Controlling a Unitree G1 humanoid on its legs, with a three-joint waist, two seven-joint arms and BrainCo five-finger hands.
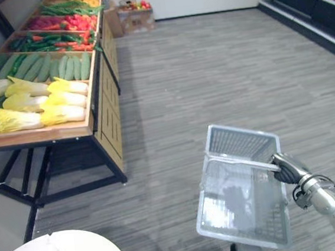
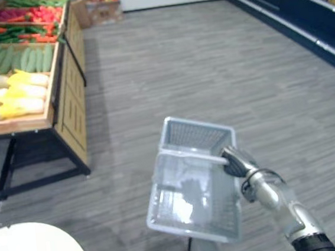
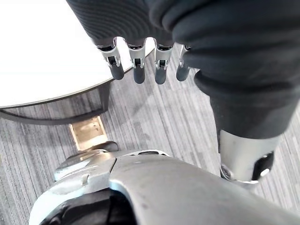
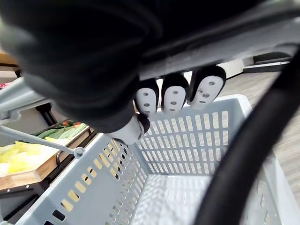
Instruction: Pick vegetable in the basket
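**Item 1, basket** (image 1: pixel 240 142): pale grey plastic with perforated walls, lower right of centre in the left eye view, held off the grey striped floor (image 1: pixel 209 68). We note its thin handle (image 1: pixel 242 160) crossing the open top.

**Item 2, right hand** (image 1: pixel 287 168): enters from the lower right corner. It is clenched round the right end of the handle and carries the basket. In the right wrist view its fingers (image 4: pixel 173 98) curl over, above the basket's slotted walls.

**Item 3, left hand** (image 3: pixel 138 70): seen in the left wrist view, fingers (image 3: pixel 161 70) hanging straight and loose with nothing in them, above the floor and beside a white round table (image 3: pixel 42 56).

**Item 4, vegetables:** on a wooden display stand (image 1: pixel 44 135) in the upper left, well apart from the basket. We list, from the nearest compartment to the farthest:
- yellow-green cabbages (image 1: pixel 40 102)
- cucumbers (image 1: pixel 49 67)
- green peppers (image 1: pixel 46 41)
- red peppers (image 1: pixel 62 21)

**Item 5, surroundings:**
- cardboard box (image 1: pixel 136 16) at top centre
- dark shelving (image 1: pixel 304 5) along the upper right
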